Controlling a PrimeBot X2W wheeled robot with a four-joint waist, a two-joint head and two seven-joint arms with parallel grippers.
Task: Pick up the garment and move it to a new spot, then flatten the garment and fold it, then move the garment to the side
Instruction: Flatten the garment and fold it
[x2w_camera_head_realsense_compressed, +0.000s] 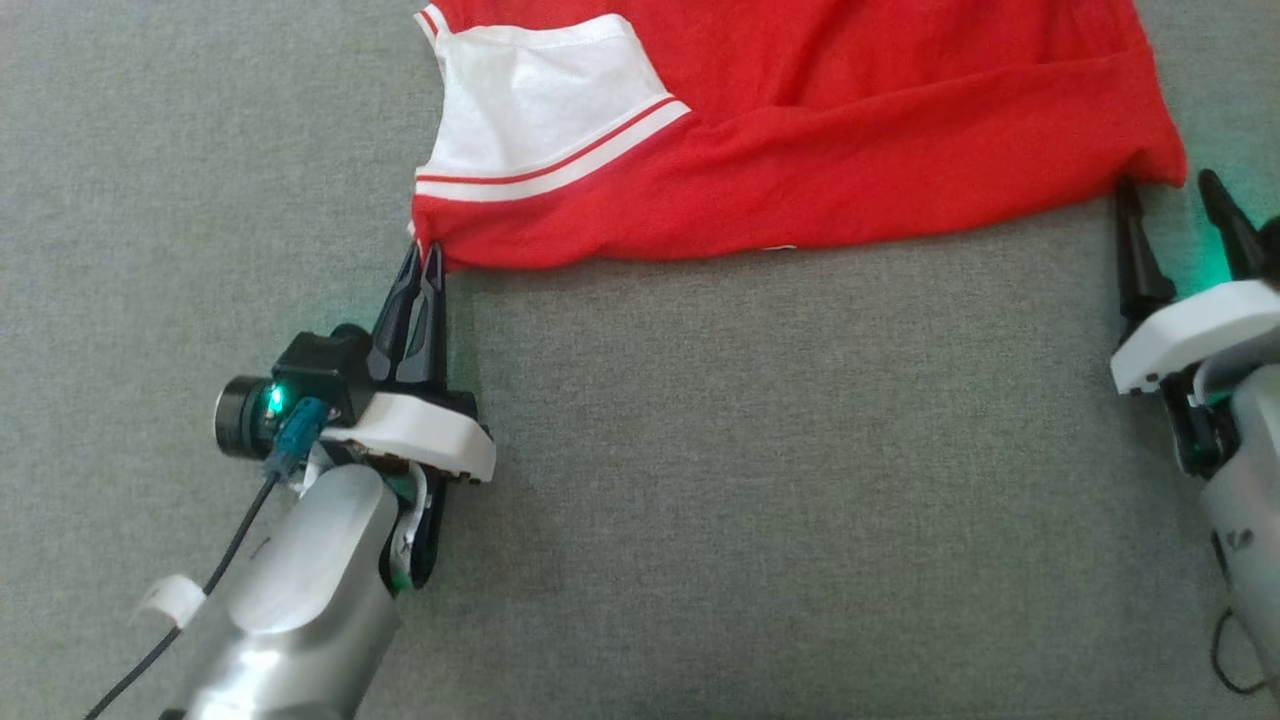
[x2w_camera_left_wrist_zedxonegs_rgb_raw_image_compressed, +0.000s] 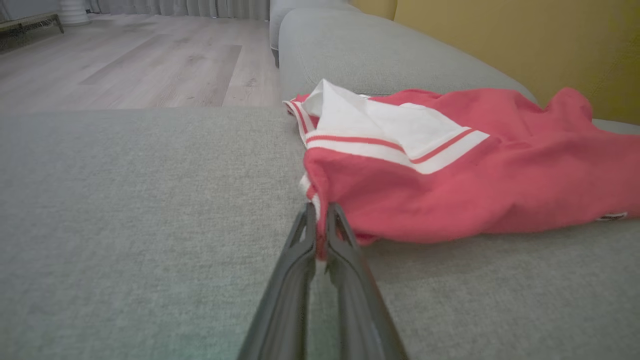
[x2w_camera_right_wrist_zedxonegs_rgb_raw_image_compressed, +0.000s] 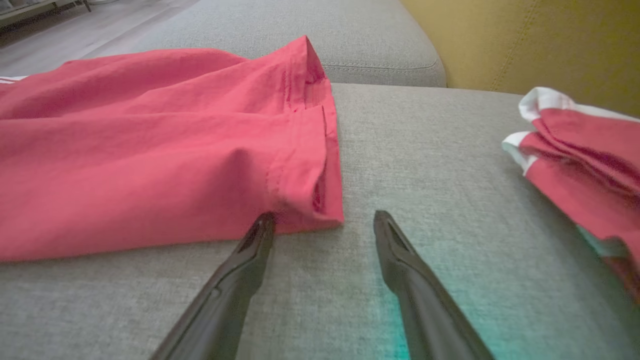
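Note:
The garment (x2w_camera_head_realsense_compressed: 800, 130) is a red shirt with a white, red-striped sleeve, lying spread on the grey cushion (x2w_camera_head_realsense_compressed: 700, 480). My left gripper (x2w_camera_head_realsense_compressed: 422, 255) is shut on the garment's near left corner; in the left wrist view its fingertips (x2w_camera_left_wrist_zedxonegs_rgb_raw_image_compressed: 320, 215) pinch red cloth of the garment (x2w_camera_left_wrist_zedxonegs_rgb_raw_image_compressed: 475, 180). My right gripper (x2w_camera_head_realsense_compressed: 1170, 190) stands open at the garment's near right corner. In the right wrist view the garment (x2w_camera_right_wrist_zedxonegs_rgb_raw_image_compressed: 150, 160) has its corner hem lying just ahead of that gripper (x2w_camera_right_wrist_zedxonegs_rgb_raw_image_compressed: 322, 220), whose left fingertip touches the cloth edge.
A second red and white cloth (x2w_camera_right_wrist_zedxonegs_rgb_raw_image_compressed: 580, 160) lies on the cushion to the right of my right gripper. A yellow backrest (x2w_camera_right_wrist_zedxonegs_rgb_raw_image_compressed: 525, 45) rises behind the cushion. Wooden floor (x2w_camera_left_wrist_zedxonegs_rgb_raw_image_compressed: 125, 60) lies beyond the cushion's far edge.

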